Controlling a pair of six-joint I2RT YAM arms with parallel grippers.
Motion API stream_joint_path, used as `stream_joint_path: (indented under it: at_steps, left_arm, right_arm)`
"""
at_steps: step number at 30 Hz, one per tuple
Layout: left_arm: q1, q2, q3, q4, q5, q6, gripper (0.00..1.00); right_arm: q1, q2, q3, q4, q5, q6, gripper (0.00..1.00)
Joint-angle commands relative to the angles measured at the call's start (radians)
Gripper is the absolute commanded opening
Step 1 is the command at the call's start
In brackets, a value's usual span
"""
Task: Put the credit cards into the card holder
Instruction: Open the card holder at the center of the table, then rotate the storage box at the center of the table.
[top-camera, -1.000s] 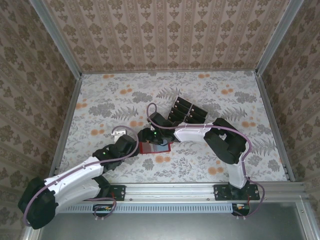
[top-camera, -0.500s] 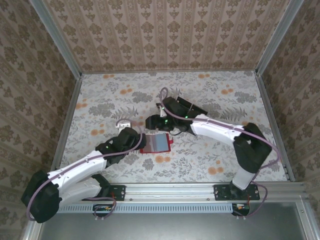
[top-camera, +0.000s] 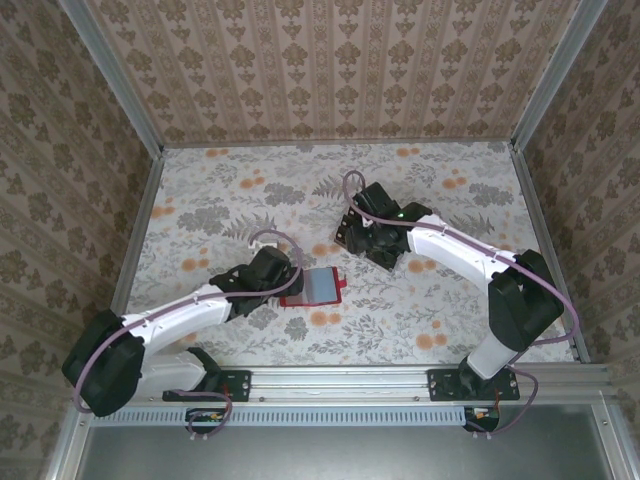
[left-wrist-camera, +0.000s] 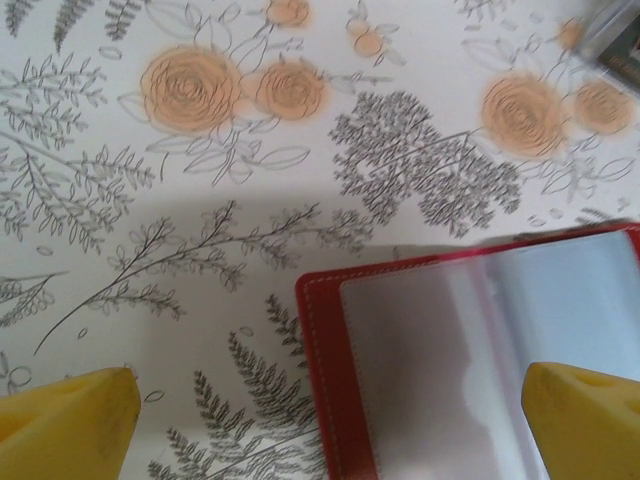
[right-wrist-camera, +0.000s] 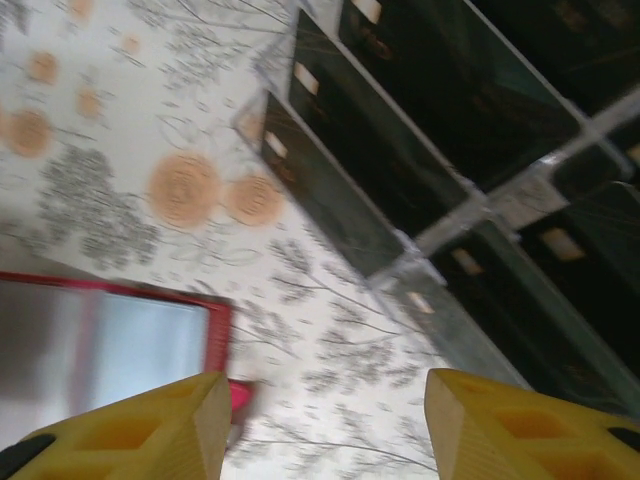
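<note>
Presently: card holder (top-camera: 312, 287) lies open, mid-bench. Left pincer (top-camera: 288, 277) is fully spread and empty at its left edge. Right pincer (right-wrist-camera: 325, 430) is half-spread and empty over the credit cards (right-wrist-camera: 400, 140) (slotted in clear tray (right-wrist-camera: 470, 210), just right of centre). Step: fetching a card. Next, likely, a clean pinch on one edge.

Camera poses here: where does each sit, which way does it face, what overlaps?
Top external: above and behind the bases, facing down on the table; left arm, right arm, left gripper and right gripper show.
Left wrist: on the left wrist, facing down on the open card holder; left fingers at bottom corners.
Right wrist: on the right wrist, facing down on cards in a clear tray; right fingers along the bottom.
Shared: the card holder, in all three.
</note>
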Motion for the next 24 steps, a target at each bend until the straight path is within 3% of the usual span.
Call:
stream_joint_path:
  at_steps: [1,13,24]
  left_arm:
    - [-0.006,0.013,-0.008,-0.06,-0.027,0.001,1.0]
    - [0.009,0.084,-0.03,-0.012,-0.039,0.005,1.0]
    - [0.019,0.115,-0.027,0.011,-0.028,0.012,1.0]
  right_arm:
    - [0.001,0.005,0.012,-0.094,0.138,-0.105,0.54]
    - [0.0,0.123,0.034,-0.1,0.234,-0.185,0.49]
    - [0.0,0.157,0.009,-0.081,0.224,-0.199,0.45]
